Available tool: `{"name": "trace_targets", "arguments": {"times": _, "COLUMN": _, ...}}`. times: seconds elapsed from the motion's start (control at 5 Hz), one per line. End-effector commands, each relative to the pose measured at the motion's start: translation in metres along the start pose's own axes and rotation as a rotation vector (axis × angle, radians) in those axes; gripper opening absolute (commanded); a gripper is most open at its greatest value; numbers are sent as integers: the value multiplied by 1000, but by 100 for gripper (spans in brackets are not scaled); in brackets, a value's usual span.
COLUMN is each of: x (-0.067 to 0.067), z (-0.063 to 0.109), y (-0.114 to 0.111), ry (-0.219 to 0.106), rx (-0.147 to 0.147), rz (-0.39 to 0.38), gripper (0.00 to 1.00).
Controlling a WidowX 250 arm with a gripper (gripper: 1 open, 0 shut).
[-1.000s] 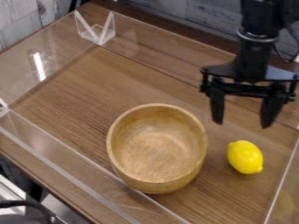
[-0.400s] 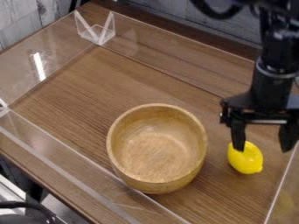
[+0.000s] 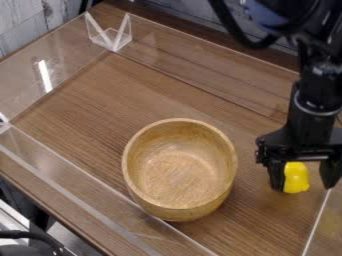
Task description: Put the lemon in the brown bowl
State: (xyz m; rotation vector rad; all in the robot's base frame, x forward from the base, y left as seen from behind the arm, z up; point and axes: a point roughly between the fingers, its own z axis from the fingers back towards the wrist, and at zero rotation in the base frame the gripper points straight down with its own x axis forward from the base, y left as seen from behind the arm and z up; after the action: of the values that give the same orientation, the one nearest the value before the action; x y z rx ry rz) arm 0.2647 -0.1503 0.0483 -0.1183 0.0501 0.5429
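Note:
The lemon (image 3: 295, 178), small and bright yellow, lies on the wooden table just right of the brown bowl (image 3: 179, 166). My black gripper (image 3: 295, 176) has come straight down over it, one finger on each side of the fruit. The fingers look close against the lemon, but the lemon still rests on the table and I cannot tell whether they press it. The bowl is a large round light-brown wooden one with a thick rim, and nothing is inside it. Part of the lemon is hidden behind the fingers.
Clear acrylic walls (image 3: 54, 60) surround the wooden table (image 3: 147, 90). A small clear triangular stand (image 3: 110, 32) sits at the back left. The table's right edge lies close beside the gripper.
The gripper has moved right and down from above the table to the lemon, and its fingers now straddle the fruit. The lemon has shifted a little to the right, and the bowl has stayed put.

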Motion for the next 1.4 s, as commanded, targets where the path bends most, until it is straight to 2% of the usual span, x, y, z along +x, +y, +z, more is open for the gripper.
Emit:
{"name": "trace_targets", "arguments": {"times": 0.0, "x": 0, "z": 1, "y": -9, "ry": -16, "rx": -44, "rz": 11, "gripper": 100}}
{"name": "trace_targets", "arguments": {"times": 1.2, "x": -4, "z": -9, "y": -5, "ry": -5, "rx": -38, "rz": 49, "gripper": 100}}
